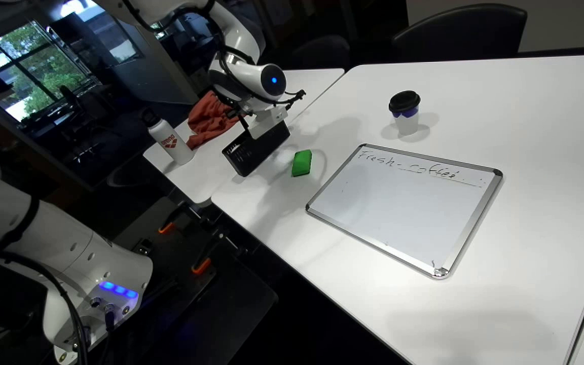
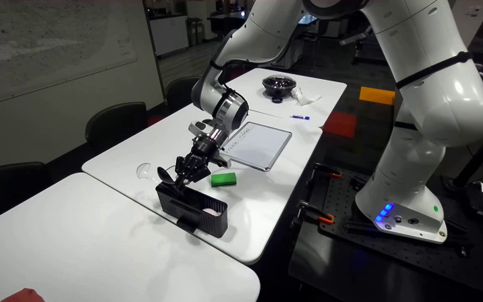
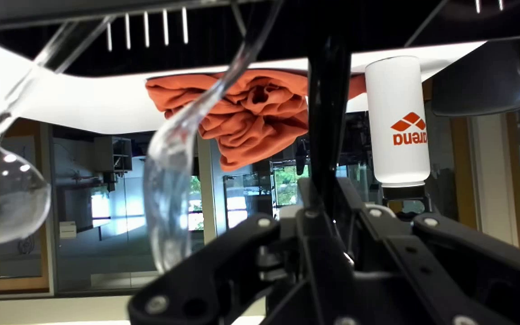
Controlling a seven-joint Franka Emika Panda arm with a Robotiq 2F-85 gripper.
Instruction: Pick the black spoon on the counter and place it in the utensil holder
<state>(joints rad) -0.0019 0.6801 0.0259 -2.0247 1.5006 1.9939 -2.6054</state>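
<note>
Placing is seemingly underway: gripper [image 3: 327,192] is clasping the spoon [image 2: 165,175], which is leaning with its lower end apparently inside the holder [image 2: 213,222]; next move is probably calling for seating, then release

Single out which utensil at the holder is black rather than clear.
The black spoon, the one held in the gripper; the round-bowled utensil and the curved utensil in the wrist view are both see-through.

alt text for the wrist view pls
Jaws grip a slender black spoon at a black slotted utensil holder with two clear utensils; behind, crumpled orange cloth and a white cylindrical "arena" bottle. Picture is upside down.
</note>
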